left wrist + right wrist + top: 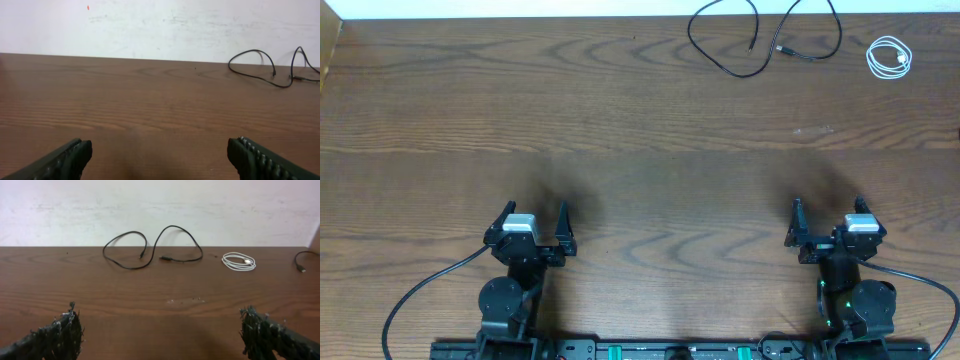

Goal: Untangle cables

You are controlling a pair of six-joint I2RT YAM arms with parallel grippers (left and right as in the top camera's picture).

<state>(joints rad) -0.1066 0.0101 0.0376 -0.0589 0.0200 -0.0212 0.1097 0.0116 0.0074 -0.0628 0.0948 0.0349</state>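
Observation:
A long black cable (720,58) lies in loose loops at the table's far edge, its plugs near the middle of the loops; it also shows in the left wrist view (255,52) and the right wrist view (150,247). A white cable (889,56) lies coiled to its right, also in the right wrist view (239,261). The end of another black cable (301,260) shows at the far right. My left gripper (533,230) is open and empty near the front edge. My right gripper (828,222) is open and empty near the front right.
The wooden table (620,140) ends at a white wall along the far side. Thick black robot wires (420,295) curve beside each arm base at the front edge.

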